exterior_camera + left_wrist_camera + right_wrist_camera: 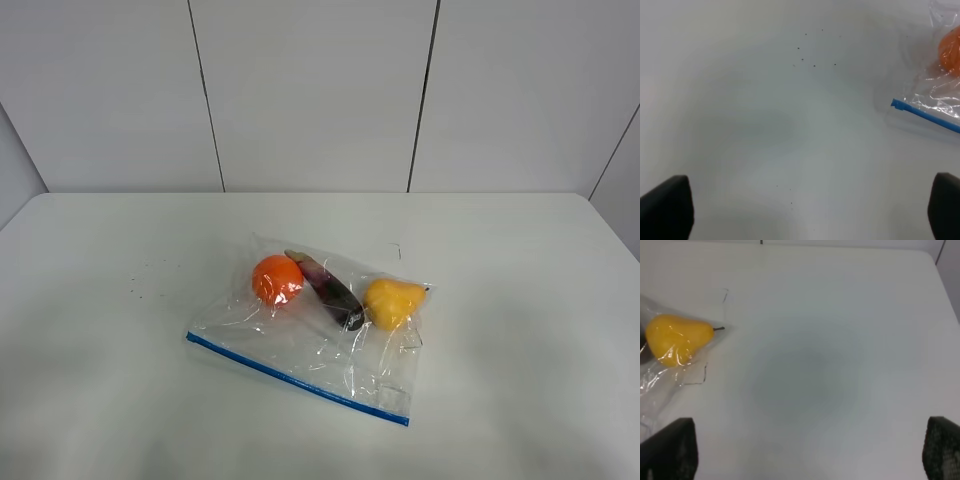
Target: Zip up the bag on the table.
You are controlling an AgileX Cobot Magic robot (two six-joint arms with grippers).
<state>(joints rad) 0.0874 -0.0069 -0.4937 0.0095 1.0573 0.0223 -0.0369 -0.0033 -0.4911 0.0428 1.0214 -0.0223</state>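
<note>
Fingers of the left tool [805, 210] are showing as two dark tips at opposite edges of its wrist view, standing wide apart with nothing between them. Beneath them the white surface [750, 125] is lying bare but for a few dark specks [807, 57]. Ahead of this tool and off to one side, the corner of the bag [940, 90] is coming into view, its blue zipper strip [925, 116] ending there and running away from the tool at a slant.

The right tool [807, 450] is likewise standing wide, its two dark fingers at the far edges of its own view, holding nothing. Ahead of it and to one side, the yellow pear [677, 337] is lying inside the crinkled plastic, its stem pointing out toward the open surface.

From the high camera neither tool is showing. The bag is lying flat near the middle of the surface, its long axis running diagonally. The zipper strip is forming the near edge, sloping from the left end down to the right end. Inside, along the far edge, the orange fruit [277, 279], a dark purple eggplant [330, 289] and the pear are lying in a row.
</note>
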